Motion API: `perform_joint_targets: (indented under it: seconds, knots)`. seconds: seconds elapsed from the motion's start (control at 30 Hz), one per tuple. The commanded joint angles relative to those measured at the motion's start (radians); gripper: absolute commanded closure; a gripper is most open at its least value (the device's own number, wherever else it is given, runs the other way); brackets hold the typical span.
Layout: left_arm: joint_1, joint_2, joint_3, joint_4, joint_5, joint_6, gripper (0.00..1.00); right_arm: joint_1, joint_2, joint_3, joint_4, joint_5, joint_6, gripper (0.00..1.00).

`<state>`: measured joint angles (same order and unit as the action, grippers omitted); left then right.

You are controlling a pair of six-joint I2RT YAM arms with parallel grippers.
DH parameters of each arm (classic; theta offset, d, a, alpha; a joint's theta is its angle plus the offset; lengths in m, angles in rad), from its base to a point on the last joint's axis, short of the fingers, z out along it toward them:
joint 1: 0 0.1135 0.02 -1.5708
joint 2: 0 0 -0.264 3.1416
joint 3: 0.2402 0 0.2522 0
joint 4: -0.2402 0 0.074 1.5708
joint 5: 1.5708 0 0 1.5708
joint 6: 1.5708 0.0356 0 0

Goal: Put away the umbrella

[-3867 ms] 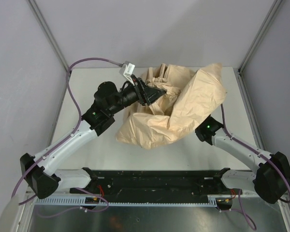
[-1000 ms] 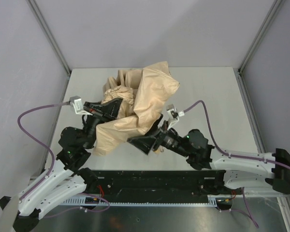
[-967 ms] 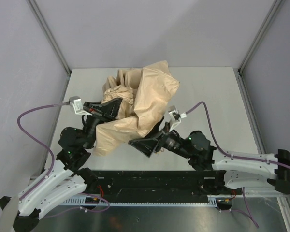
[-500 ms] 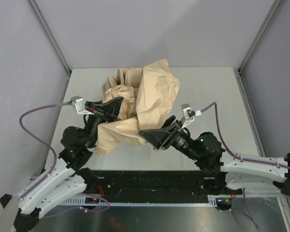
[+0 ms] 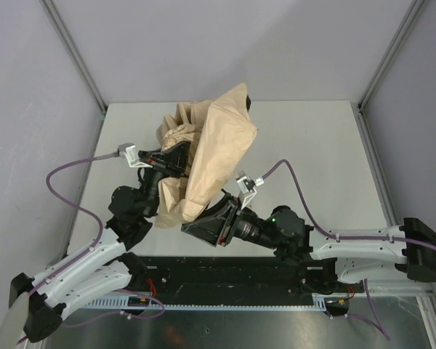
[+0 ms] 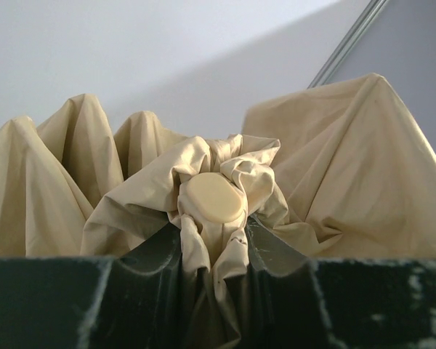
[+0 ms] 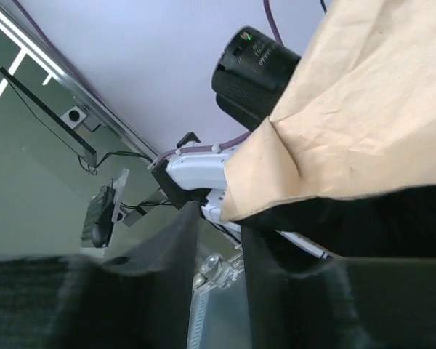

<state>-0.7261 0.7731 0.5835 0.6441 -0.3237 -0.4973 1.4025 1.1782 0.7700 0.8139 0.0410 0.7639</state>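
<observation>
The umbrella (image 5: 218, 145) is a crumpled heap of beige fabric held up in the air over the left middle of the table; its shaft and handle are hidden. My left gripper (image 5: 176, 158) is shut on the bunched fabric just under a round tan cap (image 6: 211, 198), with canopy folds (image 6: 334, 167) rising behind it. My right gripper (image 5: 198, 227) lies at the near edge of the fabric, pointing left. Its jaws (image 7: 219, 218) stand slightly apart with nothing between them. A fabric edge (image 7: 363, 109) drapes over the right finger (image 7: 276, 240).
The white table (image 5: 312, 145) lies between grey walls and metal corner posts (image 5: 389, 58). A black base rail (image 5: 232, 273) runs along the near edge. The left arm's black joint (image 7: 254, 69) is close ahead of my right gripper. Purple cables loop beside both arms.
My right gripper has swung left and higher, to the near edge of the fabric. The big canopy flap has folded over leftward and stands narrower. My left gripper has shifted left, still holding.
</observation>
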Motion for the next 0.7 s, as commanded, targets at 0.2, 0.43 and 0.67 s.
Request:
perform_joint_targets:
  seconds: [0.2,0.43,0.67]
  knots:
    - [0.004,-0.003,-0.027,0.250,-0.042,-0.036,1.00,0.018,-0.010,0.016,0.103,0.005,-0.032,1.00]
    - [0.013,0.006,-0.020,0.275,-0.055,-0.039,1.00,0.064,0.097,0.010,0.099,-0.074,-0.016,1.00]
    - [0.045,0.012,-0.020,0.298,0.003,-0.062,1.00,0.092,0.044,0.008,-0.073,-0.038,-0.133,0.90]
